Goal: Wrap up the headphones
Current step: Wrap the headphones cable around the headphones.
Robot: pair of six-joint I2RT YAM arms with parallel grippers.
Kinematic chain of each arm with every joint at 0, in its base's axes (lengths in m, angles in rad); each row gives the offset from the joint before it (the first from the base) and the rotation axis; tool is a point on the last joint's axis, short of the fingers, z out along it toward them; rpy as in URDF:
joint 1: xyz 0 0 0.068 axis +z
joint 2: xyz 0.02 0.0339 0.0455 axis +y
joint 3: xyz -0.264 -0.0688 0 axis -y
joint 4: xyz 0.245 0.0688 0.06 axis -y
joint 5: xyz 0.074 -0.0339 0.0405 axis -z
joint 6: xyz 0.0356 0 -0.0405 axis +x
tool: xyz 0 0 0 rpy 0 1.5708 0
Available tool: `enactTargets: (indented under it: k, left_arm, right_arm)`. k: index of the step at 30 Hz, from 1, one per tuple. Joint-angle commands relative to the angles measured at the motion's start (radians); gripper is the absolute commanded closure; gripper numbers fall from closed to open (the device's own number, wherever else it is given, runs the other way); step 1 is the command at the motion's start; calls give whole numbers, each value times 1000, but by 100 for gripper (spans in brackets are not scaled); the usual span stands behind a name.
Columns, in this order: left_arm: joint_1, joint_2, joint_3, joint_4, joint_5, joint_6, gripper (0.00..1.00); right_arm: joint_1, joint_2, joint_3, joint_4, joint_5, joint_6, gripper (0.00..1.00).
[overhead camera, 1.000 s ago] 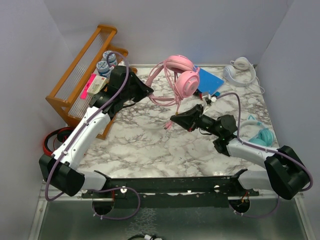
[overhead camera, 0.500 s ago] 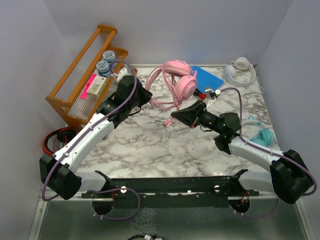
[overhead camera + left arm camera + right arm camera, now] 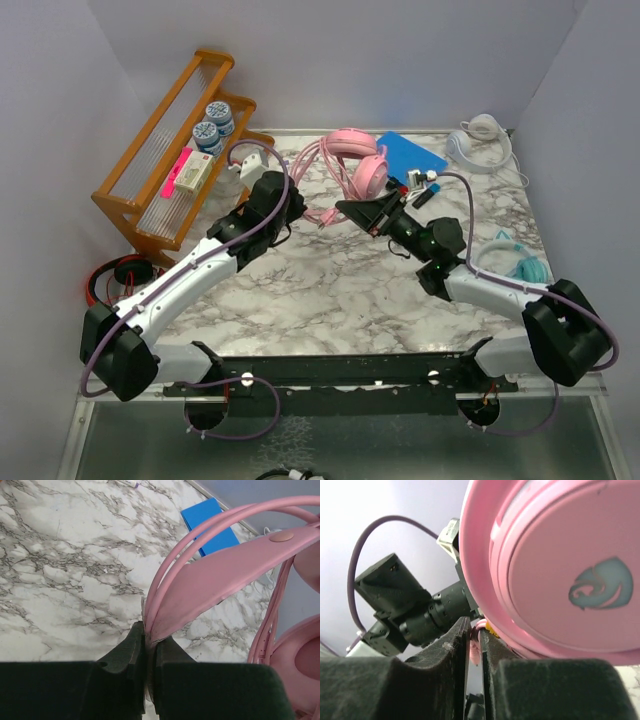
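The pink headphones (image 3: 355, 165) hang tilted above the marble table's far middle. My left gripper (image 3: 298, 198) is shut on their headband (image 3: 225, 575), which rises from between its fingers (image 3: 150, 635). My right gripper (image 3: 346, 208) sits just under one pink ear cup (image 3: 560, 570). Its jaws (image 3: 476, 640) stand a narrow slit apart, with the pink cable's end (image 3: 476, 649) between them. Loose pink cable (image 3: 322, 215) loops between the two grippers. White headphones (image 3: 478, 140) lie at the back right. Teal headphones (image 3: 525, 270) lie at the right edge, partly behind my right arm.
A blue flat case (image 3: 412, 155) lies behind the pink pair. A wooden rack (image 3: 170, 150) with two tins (image 3: 213, 122) stands at the back left. A red-and-black pair (image 3: 115, 280) lies off the table's left edge. Small items (image 3: 425, 185) lie near the blue case.
The left gripper has lowered the pink headphones a little. The right gripper has swung back with the cable, up under the ear cup. Its jaws have eased slightly.
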Motion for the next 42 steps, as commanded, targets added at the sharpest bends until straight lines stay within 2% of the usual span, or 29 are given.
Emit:
enactTargets:
  k: [1, 4, 6, 9, 18, 22, 29, 32, 37, 42]
  left_arm:
    - [-60, -28, 3, 93, -12, -15, 100]
    - [-74, -31, -5, 91, -19, -16, 100]
    - [-79, -31, -8, 85, -9, -24, 100]
    - [-81, -29, -10, 75, 15, -41, 100]
    - [-83, -48, 6, 19, -5, -63, 100]
    - [-81, -37, 30, -39, -14, -64, 100]
    - [-75, 22, 95, -127, 70, -57, 100]
    - [-61, 39, 88, -142, 95, -55, 100]
    - [-16, 39, 55, -137, 119, -45, 100]
    - [-3, 26, 53, -132, 105, -5, 100]
  right_arm:
    - [37, 9, 55, -7, 211, 32, 78]
    - [77, -21, 73, -189, 394, 47, 77]
    - [123, -45, 100, -332, 530, 42, 72]
    - [156, -57, 155, -509, 649, 44, 70]
    - [169, -40, 222, -738, 736, 93, 70]
    - [173, -21, 299, -910, 742, 101, 70]
    - [178, -23, 296, -903, 702, 24, 71]
    - [179, -38, 294, -860, 662, -66, 71]
    - [179, -87, 233, -646, 449, -296, 70]
    - [178, -124, 223, -624, 281, -419, 66]
